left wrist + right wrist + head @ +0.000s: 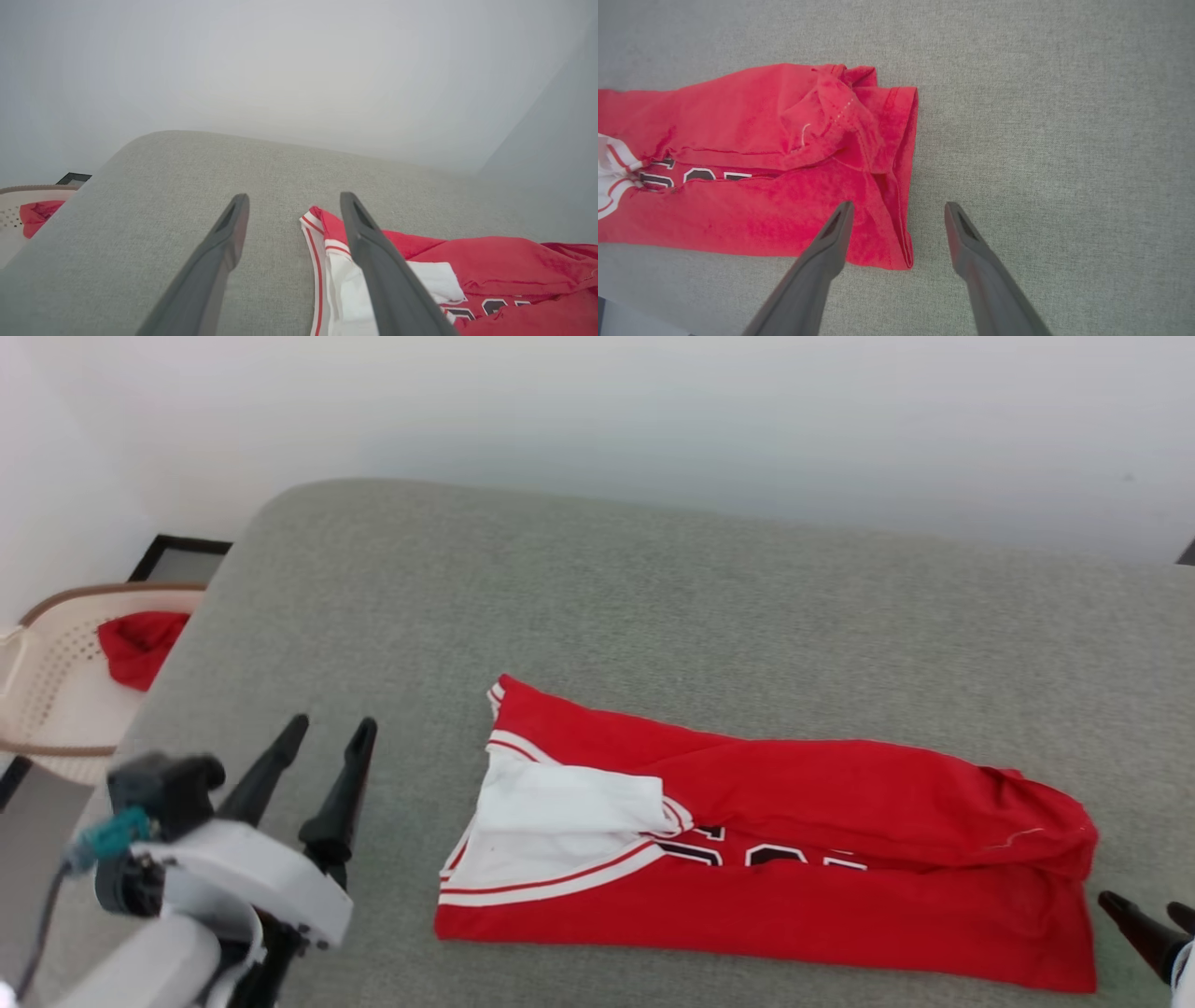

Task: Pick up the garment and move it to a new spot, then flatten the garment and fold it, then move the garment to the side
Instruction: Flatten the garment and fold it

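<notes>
In the lower middle of the head view, the shirt (766,896) lies on a grey fabric cushion (653,616). It is folded lengthwise into a long band that runs from the centre left toward the lower right of the frame. It is mostly red. At its left end a white sleeve with red-and-white striped trim is turned over on top. Along the fold line in the middle, the tops of black characters with white outlines peek out. The right end is bunched and creased, with a stitched hem and a small loose white thread.

At the lower left of that frame is the left gripper (331,721), its two dark fingers spread wide with nothing between them. It is to the left of the sleeve end, with bare cushion in between. In the left wrist view its right-hand finger crosses in front of the white sleeve; whether it touches the cloth cannot be told.

In the lower right corner of the head view the right gripper (1141,903) is just beside the shirt's right hem. The right wrist view shows it fully open and empty. One finger is over the lower corner of the red cloth, the other is over bare cushion, and the hem edge falls between them.

At the left edge of the head view a beige perforated basket (47,691) holds a plain red cloth (140,644).
</notes>
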